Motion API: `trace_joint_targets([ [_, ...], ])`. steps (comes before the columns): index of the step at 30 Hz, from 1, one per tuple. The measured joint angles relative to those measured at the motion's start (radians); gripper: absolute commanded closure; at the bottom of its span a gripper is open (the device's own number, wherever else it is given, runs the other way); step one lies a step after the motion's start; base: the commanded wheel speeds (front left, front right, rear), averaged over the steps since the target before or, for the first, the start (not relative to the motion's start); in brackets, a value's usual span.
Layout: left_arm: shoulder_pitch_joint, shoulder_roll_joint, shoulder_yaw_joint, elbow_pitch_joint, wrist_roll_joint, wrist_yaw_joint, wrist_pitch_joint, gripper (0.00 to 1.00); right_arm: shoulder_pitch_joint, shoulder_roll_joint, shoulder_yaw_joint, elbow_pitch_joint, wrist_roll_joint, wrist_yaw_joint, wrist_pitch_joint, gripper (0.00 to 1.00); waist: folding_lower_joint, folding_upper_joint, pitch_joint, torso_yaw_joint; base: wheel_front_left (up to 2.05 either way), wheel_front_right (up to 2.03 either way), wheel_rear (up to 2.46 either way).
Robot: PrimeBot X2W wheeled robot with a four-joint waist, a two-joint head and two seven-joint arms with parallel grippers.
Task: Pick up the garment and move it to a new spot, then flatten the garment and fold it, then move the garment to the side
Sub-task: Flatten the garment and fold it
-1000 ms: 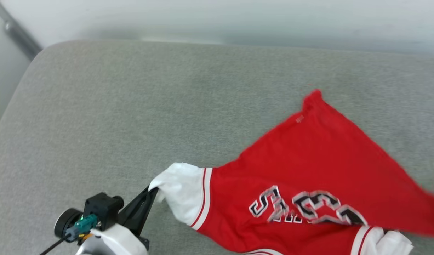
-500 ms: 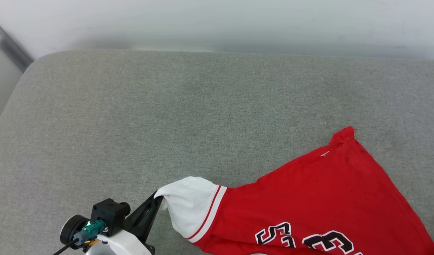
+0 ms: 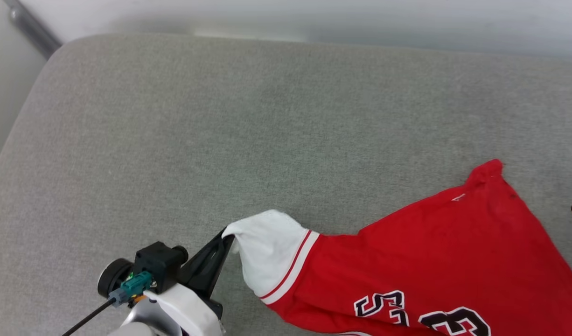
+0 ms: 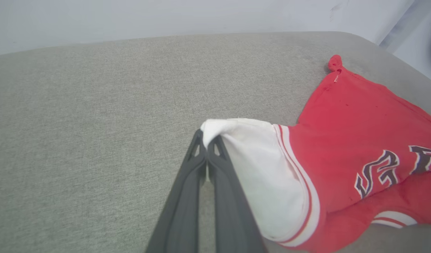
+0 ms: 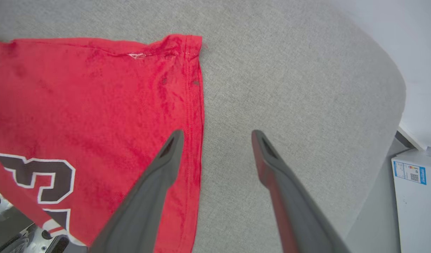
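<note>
shirt (image 3: 430,261): spread at the near right of the grey cushion (image 3: 197,116), one white sleeve (image 3: 267,247) lifted | handling: light, limp cloth that you'd expect to sag and bunch; take it by cuffs or hem corners | left gripper (image 4: 206,135): pinched on the sleeve edge | right gripper (image 5: 217,135): jaws apart above the red edge, holding nothing

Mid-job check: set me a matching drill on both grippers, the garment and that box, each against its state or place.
1 left gripper
2 right gripper
3 garment
4 white box

A past the corner of the cushion
B open, jaws apart
C shut on a white sleeve
D red, draped on the cushion

Pairs: 1-C, 2-B, 3-D, 4-A
</note>
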Motion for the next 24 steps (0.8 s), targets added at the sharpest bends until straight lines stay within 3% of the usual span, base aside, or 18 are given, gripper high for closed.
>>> trace_joint_targets([
  [5, -0.039, -0.02, 0.006, 0.007, 0.017, -0.017, -0.005, 1.0, -0.219, 0.011, 0.17, 0.122, -0.026, 0.0, 0.129, 0.0, 0.0, 0.0, 0.059, 0.033, 0.0, 0.0, 0.0],
  [10, -0.078, -0.04, 0.018, 0.009, 0.039, -0.025, -0.011, 1.0, -0.422, 0.061, 0.306, 0.252, -0.063, 0.0, 0.2, 0.0, 0.0001, 0.0, 0.13, 0.062, 0.0, 0.0, 0.0],
  [16, -0.11, -0.067, 0.027, 0.014, 0.061, -0.034, -0.018, 1.0, -0.533, 0.106, 0.481, 0.353, -0.089, 0.0, 0.182, 0.0, 0.0002, 0.0, 0.206, 0.091, 0.0, 0.0, 0.0],
  [22, -0.115, -0.089, 0.034, 0.055, 0.064, -0.055, -0.024, 1.0, -0.574, 0.099, 0.567, 0.418, -0.056, 0.0, 0.119, 0.0, 0.0001, 0.0, 0.236, 0.106, 0.0, 0.0, 0.0],
  [23, -0.115, -0.091, 0.035, 0.06, 0.064, -0.057, -0.024, 1.0, -0.575, 0.097, 0.574, 0.427, -0.049, 0.0, 0.102, 0.55, 0.0001, 0.0, 0.232, 0.105, 0.0, 0.0, 0.0],
  [24, -0.114, -0.09, 0.037, 0.068, 0.063, -0.06, -0.025, 1.0, -0.576, 0.097, 0.578, 0.438, -0.041, 0.0, 0.082, 1.0, 0.0001, 0.0, 0.227, 0.103, 0.0, 0.0, 0.0],
])
